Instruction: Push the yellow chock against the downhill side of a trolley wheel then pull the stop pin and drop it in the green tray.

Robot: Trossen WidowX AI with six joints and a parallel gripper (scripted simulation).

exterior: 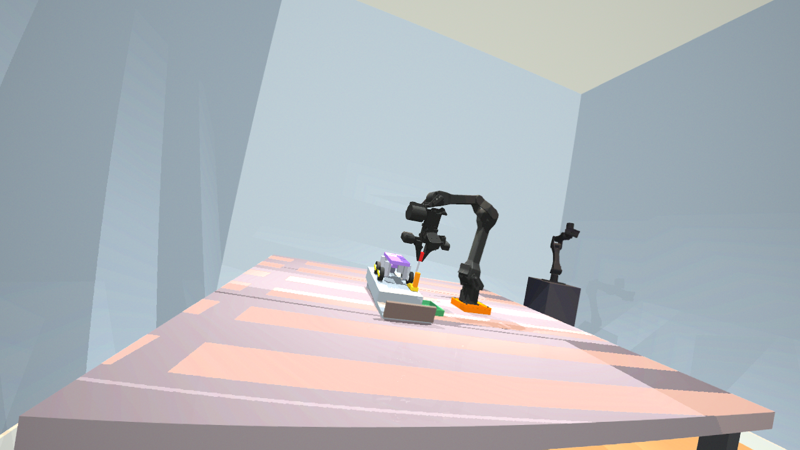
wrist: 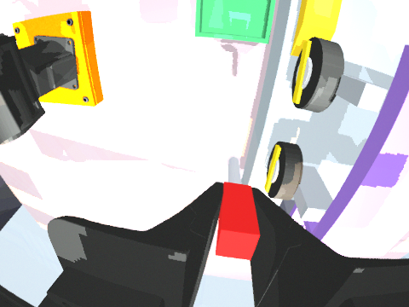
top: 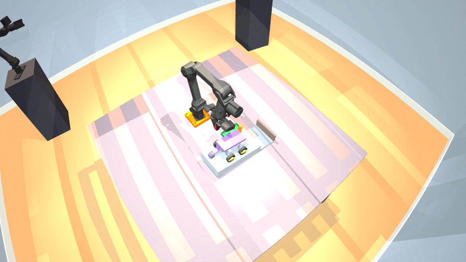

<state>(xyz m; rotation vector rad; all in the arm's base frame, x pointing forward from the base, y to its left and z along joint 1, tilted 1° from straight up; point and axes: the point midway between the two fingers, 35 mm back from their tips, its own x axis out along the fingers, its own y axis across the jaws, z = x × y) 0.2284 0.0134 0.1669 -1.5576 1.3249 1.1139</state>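
Stop pin (top: 215, 127) (exterior: 421, 257) (wrist: 238, 219): red head clamped between the fingertips of the gripper (top: 216, 126) (exterior: 422, 257) (wrist: 234, 191), shaft projecting below them. Trolley (top: 231, 140) (exterior: 396, 259) (wrist: 362, 170) stands just beside, on the ramp (top: 218, 170) (exterior: 391, 292) (wrist: 266, 111). Chock (top: 240, 128) (exterior: 415, 281) (wrist: 317, 21) sits at a wheel; green tray (top: 224, 134) (exterior: 439, 309) (wrist: 234, 21) lies beyond the fingers.

From my feed, the pink-and-grey striped table (top: 182, 208) (exterior: 313, 358) carries the pale ramp (top: 234, 162) (exterior: 391, 292). Green tray (top: 224, 133) (exterior: 439, 309) (wrist: 234, 38) on tabletop just beside ramp; orange base plate (top: 195, 124) (exterior: 485, 310) (wrist: 95, 85) also on it, tray side of ramp.
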